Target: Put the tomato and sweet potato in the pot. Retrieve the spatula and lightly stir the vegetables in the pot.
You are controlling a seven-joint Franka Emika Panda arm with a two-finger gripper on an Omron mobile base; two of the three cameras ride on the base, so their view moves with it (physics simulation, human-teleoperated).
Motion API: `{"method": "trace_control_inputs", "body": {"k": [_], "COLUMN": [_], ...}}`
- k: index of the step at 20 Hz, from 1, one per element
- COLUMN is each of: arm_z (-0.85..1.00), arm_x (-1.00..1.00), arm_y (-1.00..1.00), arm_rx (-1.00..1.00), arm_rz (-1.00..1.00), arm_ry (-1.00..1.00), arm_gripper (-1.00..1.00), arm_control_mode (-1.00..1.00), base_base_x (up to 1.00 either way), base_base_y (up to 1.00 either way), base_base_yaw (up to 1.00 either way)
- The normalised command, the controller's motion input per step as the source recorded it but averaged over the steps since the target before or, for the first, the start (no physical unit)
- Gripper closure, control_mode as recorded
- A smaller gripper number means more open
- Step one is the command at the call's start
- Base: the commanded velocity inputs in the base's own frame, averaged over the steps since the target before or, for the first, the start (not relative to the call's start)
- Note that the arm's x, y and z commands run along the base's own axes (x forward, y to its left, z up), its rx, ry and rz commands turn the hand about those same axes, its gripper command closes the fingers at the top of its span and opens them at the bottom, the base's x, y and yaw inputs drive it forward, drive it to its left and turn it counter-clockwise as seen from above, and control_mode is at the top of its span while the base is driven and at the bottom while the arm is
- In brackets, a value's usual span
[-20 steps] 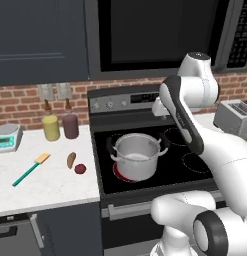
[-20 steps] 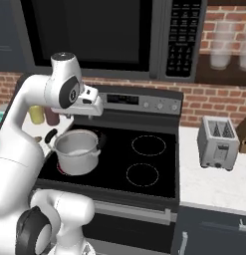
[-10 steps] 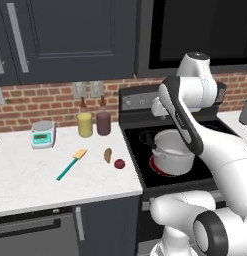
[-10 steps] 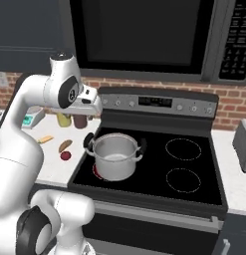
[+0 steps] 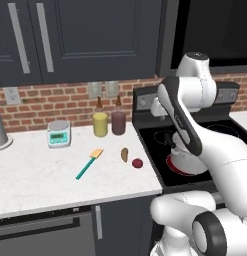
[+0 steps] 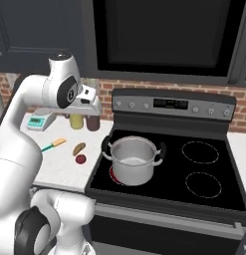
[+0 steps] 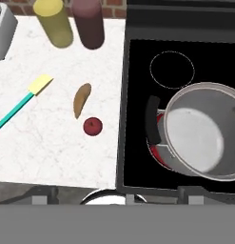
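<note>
You have the shiny steel stockpot with dark side handles standing empty on the front left burner of the black stove, which glows red beneath it; it looks heavy and rigid, and you need not lift it, only drop things into its open mouth. The long spatula with a teal handle and a pale-orange flat blade lies on the white marble counter, well left of the pot; judge it light and stiff, and take it by the thin handle near the middle (a narrow, smooth grip that may twist). The brown-orange oblong sweet potato lies between spatula and stove, firm and slightly rough by the look of it; close across its thick waist, not the tapered ends. The small dark-red round tomato sits just beside it, nearer the counter's front edge, apart from it; expect it to be smooth, apt to roll, and softer, so grip gently across its middle. Your arm rises high with the elbow bent, the hand looking down over the counter edge and stove. The gripper hangs with jaws spread wide, holding nothing.
</note>
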Motion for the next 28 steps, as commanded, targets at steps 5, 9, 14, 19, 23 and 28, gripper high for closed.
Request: {"method": "trace_control_inputs", "body": {"k": [5, 9, 14, 19, 23, 28], "arm_z": [0.0, 0.0, -0.09, -0.27, -0.52, -0.66], "arm_x": [0.0, 0.14, 0.02, 0.0, 0.0, 0.0], "arm_y": [0.0, 0.13, 0.42, 0.61, 0.57, 0.42], "arm_rx": [0.0, 0.0, 0.0, -0.04, -0.05, -0.04], "arm_rz": [0.0, 0.0, 0.0, 0.0, 0.0, 0.0], "arm_ry": [0.0, 0.01, 0.02, 0.06, 0.14, 0.16], "arm_gripper": [-1.0, -1.0, -1.0, -1.0, -1.0, -1.0], "arm_control_mode": [1.0, -1.0, -1.0, -1.0, -1.0, -1.0], "base_base_x": [0.59, 0.29, 0.0, 0.0, 0.0, 0.0], "base_base_y": [0.24, 0.15, 0.0, 0.0, 0.0, 0.0], "base_base_yaw": [0.0, 0.0, 0.0, 0.0, 0.0, 0.0]}}
